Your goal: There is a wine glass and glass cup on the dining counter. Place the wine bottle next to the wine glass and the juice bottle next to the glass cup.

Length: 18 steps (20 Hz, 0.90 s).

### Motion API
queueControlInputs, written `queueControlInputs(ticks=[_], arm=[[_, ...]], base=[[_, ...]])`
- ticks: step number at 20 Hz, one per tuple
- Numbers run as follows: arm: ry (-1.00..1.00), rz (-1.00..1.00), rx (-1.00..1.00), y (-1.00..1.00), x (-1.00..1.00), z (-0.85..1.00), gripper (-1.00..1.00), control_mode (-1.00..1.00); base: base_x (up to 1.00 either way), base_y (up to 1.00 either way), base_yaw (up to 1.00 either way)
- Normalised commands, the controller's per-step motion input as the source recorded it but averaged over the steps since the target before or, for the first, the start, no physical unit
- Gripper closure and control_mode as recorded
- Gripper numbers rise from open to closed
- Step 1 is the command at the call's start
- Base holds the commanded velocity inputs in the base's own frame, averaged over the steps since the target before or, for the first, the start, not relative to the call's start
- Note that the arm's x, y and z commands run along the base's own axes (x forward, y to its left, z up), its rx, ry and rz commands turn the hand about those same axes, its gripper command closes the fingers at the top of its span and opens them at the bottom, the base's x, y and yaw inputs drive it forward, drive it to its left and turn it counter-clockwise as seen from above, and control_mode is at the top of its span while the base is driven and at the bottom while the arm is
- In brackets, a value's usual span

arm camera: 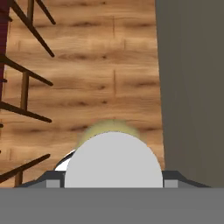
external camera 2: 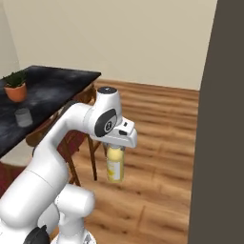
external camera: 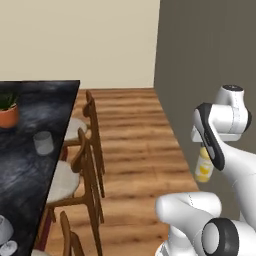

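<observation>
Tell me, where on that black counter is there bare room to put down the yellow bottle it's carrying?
The tool holds the juice bottle over the floor. On the dining counter, the stone lies bare between the glass cup and the chair-side edge, and from the cup toward the far end. It is more crowded by the potted plant and the white items at the near end.

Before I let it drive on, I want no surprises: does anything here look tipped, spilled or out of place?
Nothing stands out. The juice bottle hangs upright from the gripper over the wood floor, with no spill. On the dining counter the glass cup and the potted plant stand upright.
</observation>
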Motion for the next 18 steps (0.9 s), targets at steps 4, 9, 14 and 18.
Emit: queueControlInputs(ticks=[4,9,14,18], arm=[[0.00,0.00,0.00,0.00,0.00,0.00,1.00,1.00],[0.00,0.00,0.00,0.00,0.00,0.00,1.00,1.00],[0.00,0.00,0.00,0.00,0.00,0.00,1.00,1.00],[0.00,0.00,0.00,0.00,0.00,0.00,1.00,1.00]], base=[[0.82,-0.22,0.26],[0.78,-0.28,0.23],[0.68,-0.29,0.30],[0.50,-0.20,0.55]])
